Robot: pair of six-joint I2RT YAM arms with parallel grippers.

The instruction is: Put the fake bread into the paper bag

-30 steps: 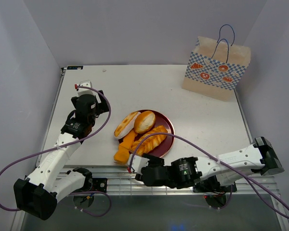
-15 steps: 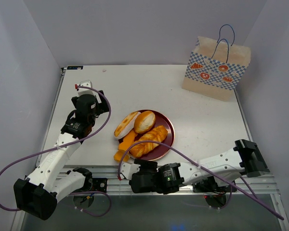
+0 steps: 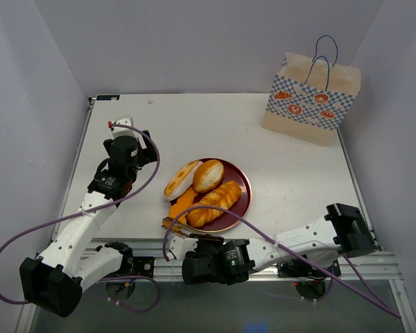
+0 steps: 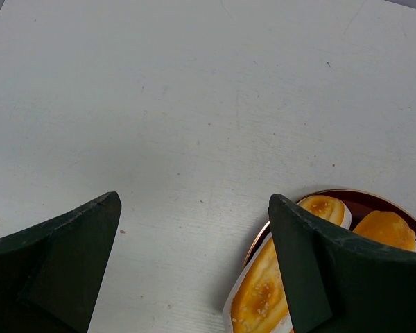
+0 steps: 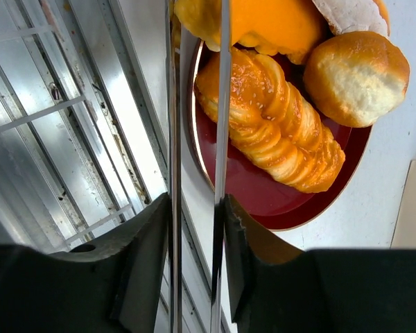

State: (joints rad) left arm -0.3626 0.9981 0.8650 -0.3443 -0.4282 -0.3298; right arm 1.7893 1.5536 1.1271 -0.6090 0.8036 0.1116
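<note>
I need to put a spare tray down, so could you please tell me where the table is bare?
Bare: the far strip between the left hand and the paper bag, and the stretch from plate to bag. Crowded: the near edge, where the right hand holds tongs beside the bread.

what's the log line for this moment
right pincer: shut on tongs | tongs: tips at near edge of plate | fake bread: on plate | left pincer: open, empty | paper bag: upright, far right
</note>
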